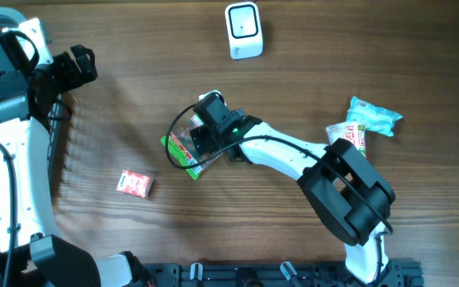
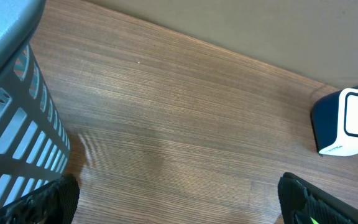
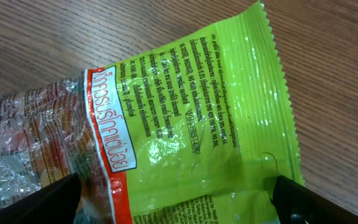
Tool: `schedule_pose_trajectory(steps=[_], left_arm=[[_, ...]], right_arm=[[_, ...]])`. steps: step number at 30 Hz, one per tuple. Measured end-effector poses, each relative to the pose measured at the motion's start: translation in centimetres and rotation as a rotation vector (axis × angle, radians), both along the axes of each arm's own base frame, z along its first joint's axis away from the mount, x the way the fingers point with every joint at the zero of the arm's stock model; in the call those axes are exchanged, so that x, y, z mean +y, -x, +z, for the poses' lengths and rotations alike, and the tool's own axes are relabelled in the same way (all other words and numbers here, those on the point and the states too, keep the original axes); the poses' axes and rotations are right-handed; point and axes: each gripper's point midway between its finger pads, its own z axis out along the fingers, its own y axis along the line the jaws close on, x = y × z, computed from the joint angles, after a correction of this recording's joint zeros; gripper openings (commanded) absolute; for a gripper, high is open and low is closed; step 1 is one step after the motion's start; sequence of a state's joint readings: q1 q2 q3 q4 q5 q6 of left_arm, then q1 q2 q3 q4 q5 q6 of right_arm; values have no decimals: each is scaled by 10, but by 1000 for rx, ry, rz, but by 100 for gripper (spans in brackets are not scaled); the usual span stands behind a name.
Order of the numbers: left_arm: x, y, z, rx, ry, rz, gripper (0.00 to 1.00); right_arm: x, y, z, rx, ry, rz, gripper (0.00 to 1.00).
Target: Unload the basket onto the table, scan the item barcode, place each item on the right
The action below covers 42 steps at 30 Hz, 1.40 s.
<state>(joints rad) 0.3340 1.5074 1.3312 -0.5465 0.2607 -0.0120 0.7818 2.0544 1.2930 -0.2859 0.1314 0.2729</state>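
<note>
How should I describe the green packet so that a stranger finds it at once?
Find the white scanner at the far edge of the wooden table. Come toward the middle, where the right claw hangs open over a crinkly packet. It is the only bright green one; the small packet to its left is red.

— Where is the right gripper (image 1: 203, 134)?
— Low over the green snack packet (image 1: 185, 159), mid-table.
— And the barcode scanner (image 1: 243, 30)?
— White, at the far edge, well apart.
— Anything else?
— A small red packet (image 1: 135, 183) lies to the left, a teal packet (image 1: 375, 117) far right. The left gripper (image 1: 80, 65) hangs near the left edge.
</note>
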Motion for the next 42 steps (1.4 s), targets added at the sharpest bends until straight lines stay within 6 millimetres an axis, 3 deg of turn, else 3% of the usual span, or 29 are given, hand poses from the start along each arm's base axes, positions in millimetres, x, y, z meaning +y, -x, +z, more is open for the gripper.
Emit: schedule_pose_trajectory(steps=[10,17,21,22,24,25,27,29,31,33,36,38,39,42], left_arm=[[0,0,0,0,0,0,100],[0,0,0,0,0,0,100],[0,0,0,0,0,0,100],[0,0,0,0,0,0,100],[0,0,0,0,0,0,100],[0,0,0,0,0,0,100],[0,0,0,0,0,0,100],[0,0,0,0,0,0,100],[0,0,0,0,0,0,100],[0,0,0,0,0,0,100],[0,0,0,0,0,0,100],[0,0,0,0,0,0,100],[0,0,0,0,0,0,100],[0,0,0,0,0,0,100]], right_arm=[[-11,-16,14,-117,119,67,100],[10,-1,-5,37,-19,131,96],[21,4,-6,81,-68,157,70],[24,8,-6,99,-83,170,60],[27,16,-6,136,-108,188,24],[28,21,-7,163,-117,198,17],[29,29,-2,196,-137,217,7],[27,34,1,230,-162,231,4],[21,38,14,282,-230,240,4],[13,32,44,297,-328,240,4],[-9,18,111,248,-481,247,4],[-25,16,145,218,-537,241,4],[-31,21,157,224,-553,241,4],[-31,27,161,243,-568,251,4]])
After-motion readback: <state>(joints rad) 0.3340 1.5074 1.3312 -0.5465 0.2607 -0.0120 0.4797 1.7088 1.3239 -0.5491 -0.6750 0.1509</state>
